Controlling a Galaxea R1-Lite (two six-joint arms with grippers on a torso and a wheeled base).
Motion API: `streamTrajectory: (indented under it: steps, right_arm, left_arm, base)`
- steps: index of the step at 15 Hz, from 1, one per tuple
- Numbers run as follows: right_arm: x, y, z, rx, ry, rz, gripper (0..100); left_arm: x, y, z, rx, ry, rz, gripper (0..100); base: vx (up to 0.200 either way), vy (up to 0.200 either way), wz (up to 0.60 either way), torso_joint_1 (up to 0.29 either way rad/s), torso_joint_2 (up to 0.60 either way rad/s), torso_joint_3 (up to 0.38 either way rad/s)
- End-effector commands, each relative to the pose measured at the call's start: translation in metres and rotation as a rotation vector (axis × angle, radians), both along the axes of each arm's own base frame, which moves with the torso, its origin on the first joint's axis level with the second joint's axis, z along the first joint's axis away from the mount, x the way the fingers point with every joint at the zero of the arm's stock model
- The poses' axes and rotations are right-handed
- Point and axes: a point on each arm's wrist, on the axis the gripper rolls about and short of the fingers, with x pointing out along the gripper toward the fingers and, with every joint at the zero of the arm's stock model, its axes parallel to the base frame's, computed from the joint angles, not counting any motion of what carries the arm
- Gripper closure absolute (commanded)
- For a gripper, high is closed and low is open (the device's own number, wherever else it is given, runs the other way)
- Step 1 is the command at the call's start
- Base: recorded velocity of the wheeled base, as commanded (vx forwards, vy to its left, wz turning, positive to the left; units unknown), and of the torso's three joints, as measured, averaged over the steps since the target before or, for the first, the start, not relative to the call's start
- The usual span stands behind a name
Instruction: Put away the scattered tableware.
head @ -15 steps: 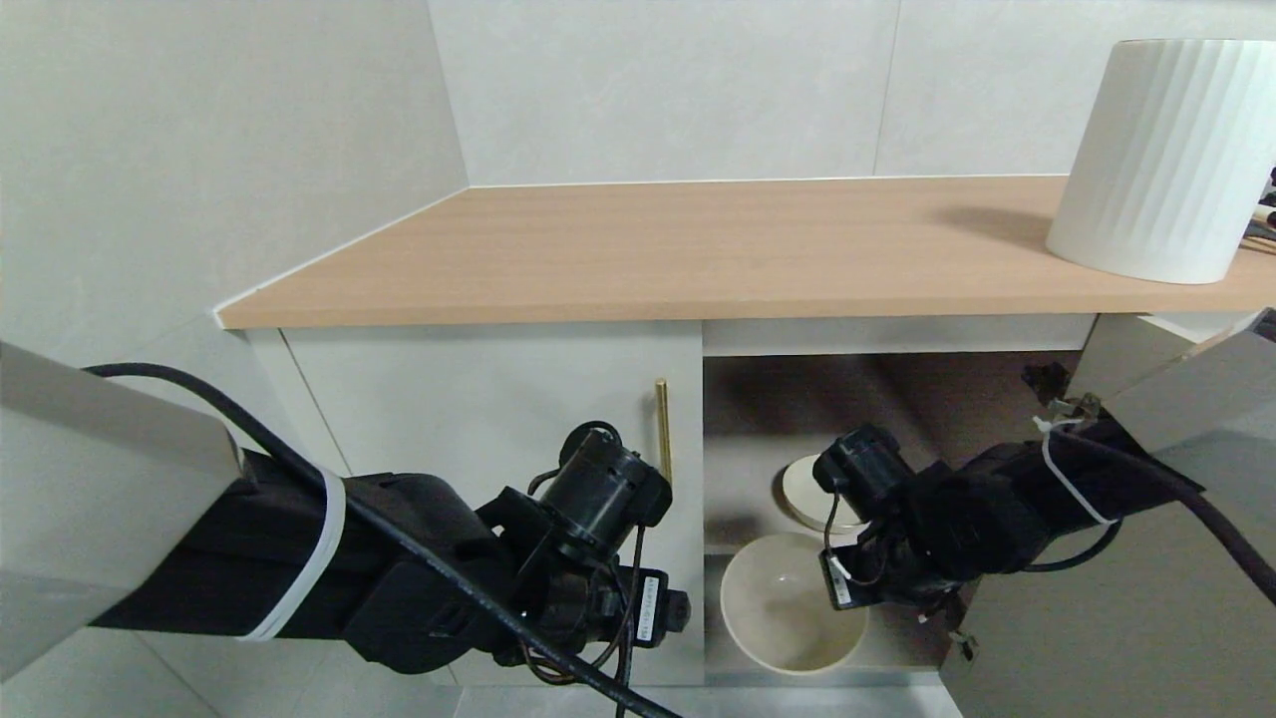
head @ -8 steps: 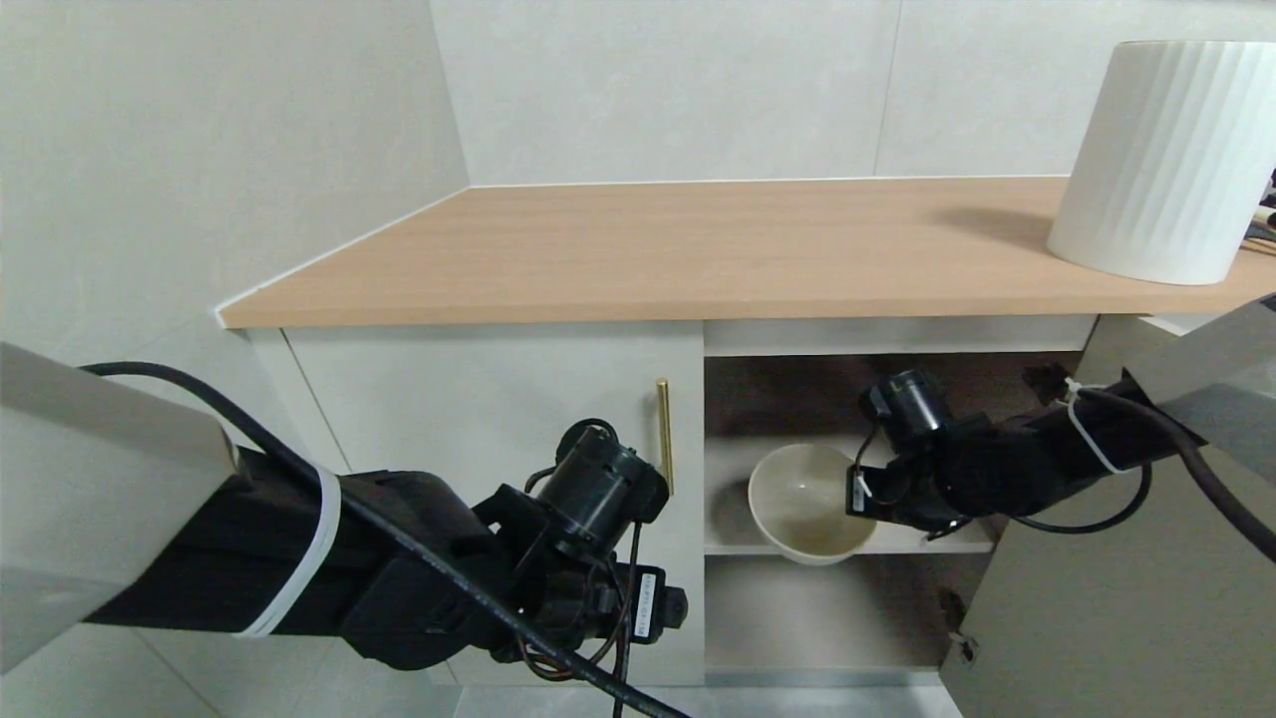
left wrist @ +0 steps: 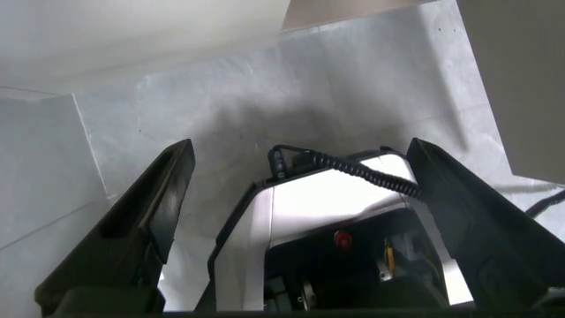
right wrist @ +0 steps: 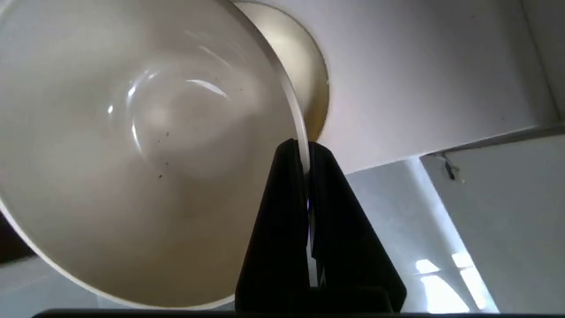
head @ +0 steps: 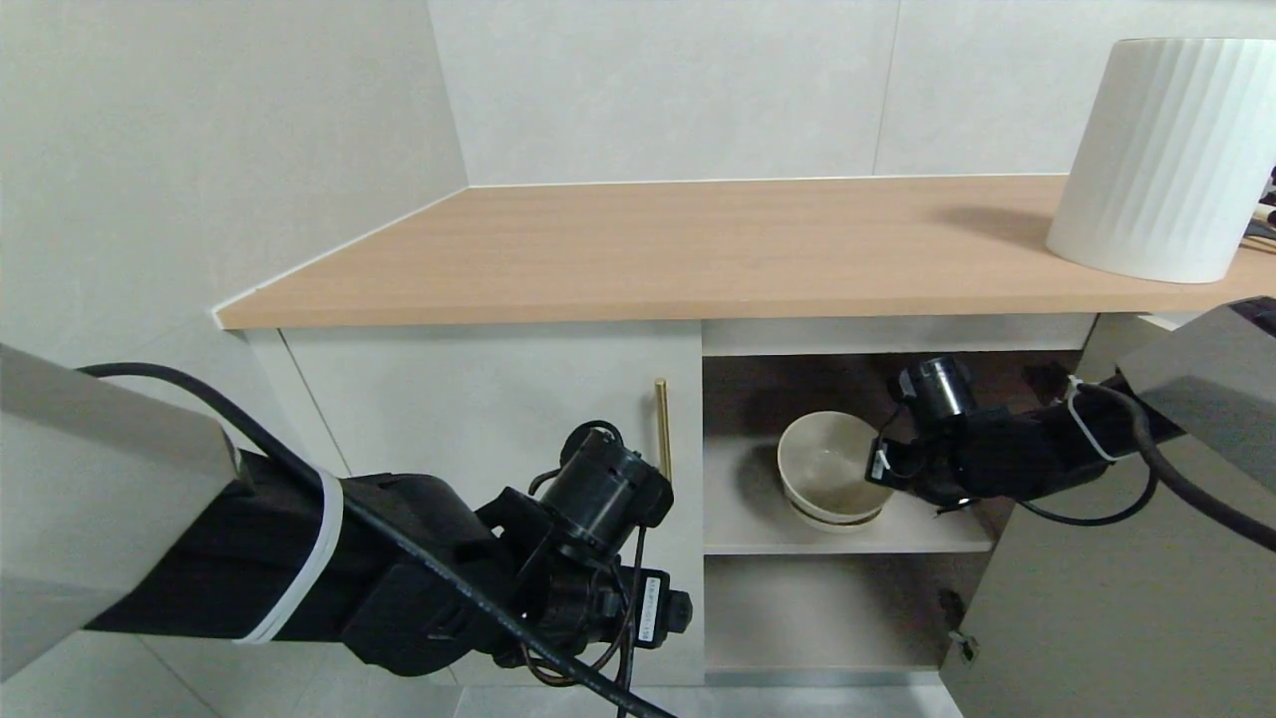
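Your right hand (head: pixel 881 469) was clenched on the rim of the cream bowl (head: pixel 825 467), one finger inside the wall and one outside. The bowl hung tilted in the open cupboard, right of the frame's centre, over the middle shelf (head: pixel 743 524) and directly above another pale bowl (head: pixel 835 523). You could not tell whether the two bowls touched. The bowl looked like glazed ceramic, so you had to expect it to be stiff, smooth, fairly heavy and easily chipped. Held at one side only, it would likely want to pivot in the pinch, and the glaze gave the pads little to bite on. The rim was the sensible place to hold it, with the fingers well down the wall. Levelling it and lowering it gently would keep it from knocking the lower bowl. Your left hand (left wrist: pixel 300 177) was spread and carried nothing.
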Motion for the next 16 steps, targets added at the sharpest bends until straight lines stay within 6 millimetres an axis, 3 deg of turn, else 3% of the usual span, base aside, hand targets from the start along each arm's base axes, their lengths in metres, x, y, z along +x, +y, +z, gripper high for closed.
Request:
streamTrajectory:
  steps: [1, 8, 16]
  right_arm:
    - [0.008, -0.006, -0.01, -0.014, 0.008, -0.029, 100]
    - [0.02, -0.009, -0.026, -0.011, 0.022, -0.069, 100]
    - [0.028, -0.007, -0.031, 0.0, 0.015, -0.079, 100]
  left_arm:
    - [0.0, 0.0, 0.0, -0.001, 0.0, 0.002, 0]
    - [0.0, 0.001, 0.003, -0.005, -0.007, 0.003, 0]
    - [-0.001, 0.001, 0.004, -0.006, -0.008, 0.003, 0]
  base:
    - [0.0, 0.0, 0.0, 0.0, 0.0, 0.0]
    - [0.0, 0.0, 0.0, 0.0, 0.0, 0.0]
    - [0.0, 0.0, 0.0, 0.0, 0.0, 0.0]
